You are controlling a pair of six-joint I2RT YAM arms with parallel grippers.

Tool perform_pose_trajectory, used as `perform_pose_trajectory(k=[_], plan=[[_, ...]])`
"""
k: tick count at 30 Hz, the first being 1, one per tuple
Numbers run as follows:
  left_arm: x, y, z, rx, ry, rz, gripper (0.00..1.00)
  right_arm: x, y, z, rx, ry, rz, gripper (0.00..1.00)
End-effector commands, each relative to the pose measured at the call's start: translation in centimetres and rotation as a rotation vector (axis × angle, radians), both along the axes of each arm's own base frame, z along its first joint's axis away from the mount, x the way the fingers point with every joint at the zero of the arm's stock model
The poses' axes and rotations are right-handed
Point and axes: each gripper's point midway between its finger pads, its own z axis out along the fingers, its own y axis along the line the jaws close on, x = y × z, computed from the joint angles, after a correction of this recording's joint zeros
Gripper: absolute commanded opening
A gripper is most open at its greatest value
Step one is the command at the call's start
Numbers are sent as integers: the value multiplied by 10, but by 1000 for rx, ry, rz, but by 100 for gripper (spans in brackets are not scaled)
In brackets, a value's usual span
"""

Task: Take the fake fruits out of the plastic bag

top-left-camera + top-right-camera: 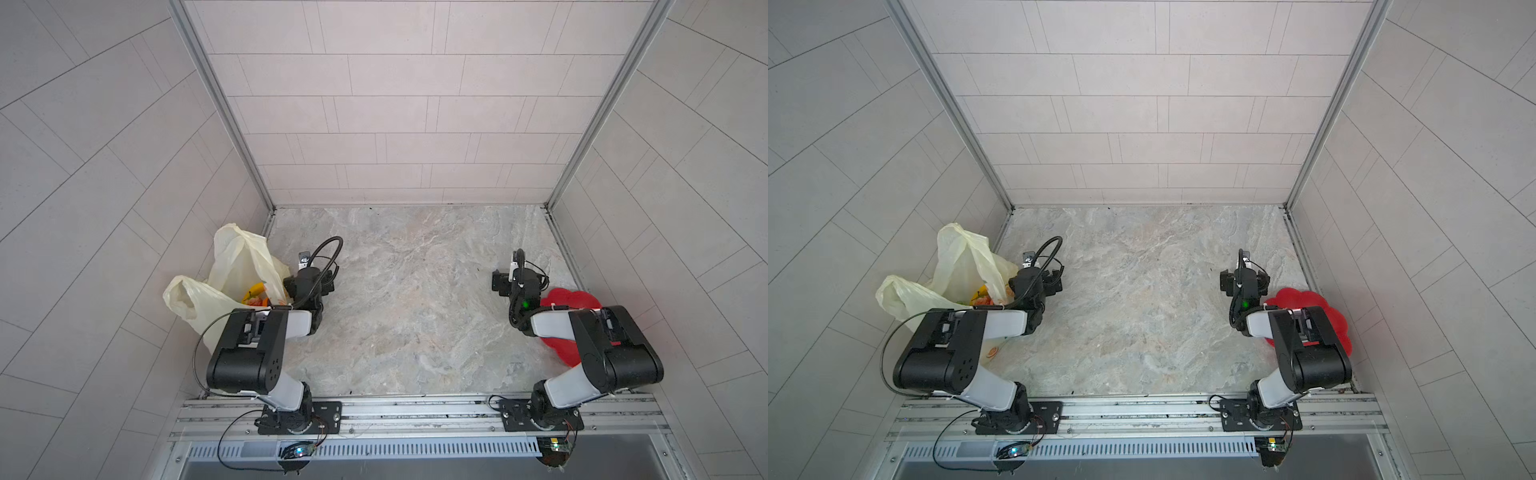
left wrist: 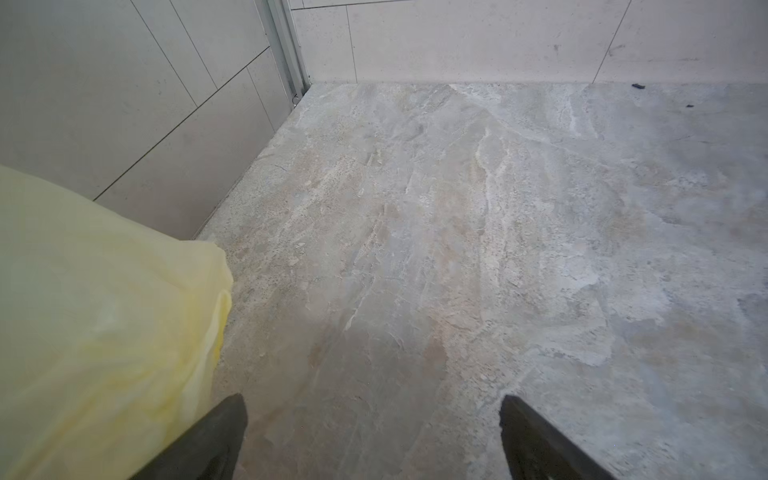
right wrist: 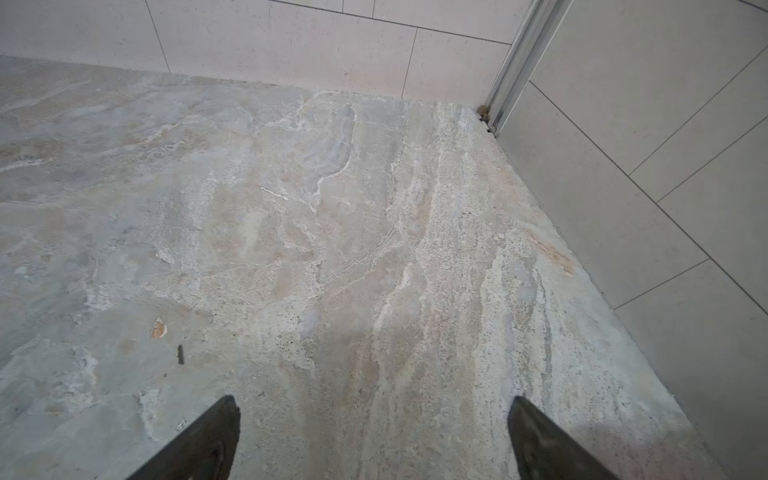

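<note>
The pale-yellow plastic bag (image 1: 232,270) (image 1: 955,266) stands at the table's left edge against the side wall, its two handles up and its mouth open. Inside the mouth show some fake fruits (image 1: 255,293) (image 1: 983,296), yellow and orange among them; the rest are hidden by the bag and my left arm. My left gripper (image 1: 309,282) (image 1: 1036,282) hangs just right of the bag, open and empty. In the left wrist view the bag (image 2: 104,332) lies against one fingertip (image 2: 232,419) of the left gripper (image 2: 372,401). My right gripper (image 1: 520,282) (image 1: 1244,281) (image 3: 374,399) is open over bare table.
A red flower-shaped plate (image 1: 582,299) (image 1: 1291,297) lies at the right edge, partly under my right arm. Tiled walls close the marble table (image 1: 415,291) on the left, right and far sides. A metal rail (image 1: 415,409) with both arm bases runs along the front.
</note>
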Motion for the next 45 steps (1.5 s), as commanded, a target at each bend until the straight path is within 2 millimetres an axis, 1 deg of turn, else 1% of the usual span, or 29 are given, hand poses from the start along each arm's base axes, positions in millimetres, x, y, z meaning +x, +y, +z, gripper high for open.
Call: perform_pose_trajectory(k=[1, 24, 27, 30, 32, 34, 36, 38, 40, 43, 45], plan=[[2, 0, 10, -7, -41, 6, 100, 3, 0, 5, -12, -8, -2, 99], [2, -2, 12, -8, -47, -4, 100, 3, 0, 6, -9, -12, 0, 99], [3, -15, 20, 7, -39, -70, 100, 2, 0, 6, -11, -14, 0, 99], [-4, -19, 33, 45, -40, -60, 100, 0, 4, 10, -19, -27, 24, 99], [-8, -22, 40, 65, -39, -51, 100, -2, 6, 18, -25, -32, 33, 99], [-12, -32, 52, 113, -44, -63, 100, -7, 9, 31, -51, -17, 42, 99], [-14, -44, 69, 146, -63, -81, 100, -14, 11, 44, -69, -26, 34, 99], [-16, -54, 88, 103, -104, -92, 100, -20, 15, 60, -45, -69, 42, 99], [-18, -61, 110, 29, -149, -92, 100, -26, 24, 79, -19, -106, 63, 99], [-21, -67, 140, -59, -199, -78, 100, -35, 35, 116, 20, -182, 89, 99], [-23, -66, 153, -116, -211, -50, 100, -41, 38, 139, 69, -224, 100, 99]])
